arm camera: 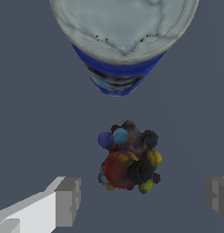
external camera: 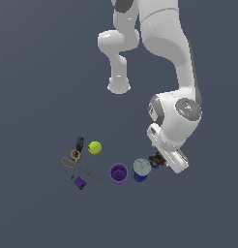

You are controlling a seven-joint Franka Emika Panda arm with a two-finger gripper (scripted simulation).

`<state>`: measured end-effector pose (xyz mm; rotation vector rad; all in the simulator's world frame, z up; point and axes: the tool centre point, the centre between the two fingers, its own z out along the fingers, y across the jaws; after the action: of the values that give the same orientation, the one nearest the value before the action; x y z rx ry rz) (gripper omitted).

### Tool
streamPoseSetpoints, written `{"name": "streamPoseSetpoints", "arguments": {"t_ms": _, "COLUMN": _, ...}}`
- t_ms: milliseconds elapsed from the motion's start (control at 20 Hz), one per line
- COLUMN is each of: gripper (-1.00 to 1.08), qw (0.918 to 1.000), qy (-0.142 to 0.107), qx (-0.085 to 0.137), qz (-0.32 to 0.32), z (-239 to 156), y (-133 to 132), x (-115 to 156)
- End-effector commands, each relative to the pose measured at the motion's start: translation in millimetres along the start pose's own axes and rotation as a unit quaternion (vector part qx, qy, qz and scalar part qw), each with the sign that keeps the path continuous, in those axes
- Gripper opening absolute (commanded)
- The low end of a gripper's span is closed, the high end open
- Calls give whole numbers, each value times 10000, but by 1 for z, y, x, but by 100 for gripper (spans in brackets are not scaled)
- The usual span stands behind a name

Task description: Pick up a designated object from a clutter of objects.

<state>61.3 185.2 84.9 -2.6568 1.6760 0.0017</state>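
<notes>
The dark multicoloured lump [arm camera: 129,157] lies between the spread-apart fingers [arm camera: 68,200] of the pincer [arm camera: 143,198], untouched.

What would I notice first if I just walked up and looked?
Probably the big white arm bending down over a row of small things. Right under its gripper, between the open fingers, sits a dark bumpy lump with red, blue and yellow specks. A blue can with a white top stands close beside the lump, and a yellow-green ball glows farther to the exterior view's left.
</notes>
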Motion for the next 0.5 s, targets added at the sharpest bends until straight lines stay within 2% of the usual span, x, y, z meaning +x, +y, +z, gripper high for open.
{"name": "streamPoseSetpoints", "arguments": {"t_ms": 0, "gripper": 100, "qw": 10000, "qy": 4, "qx": 2, "qz": 85, "z": 3, "y": -1, "x": -2}}
{"name": "streamPoseSetpoints", "arguments": {"t_ms": 450, "gripper": 100, "qw": 9999, "qy": 4, "qx": -1, "qz": 108, "z": 11, "y": -1, "x": -3}}
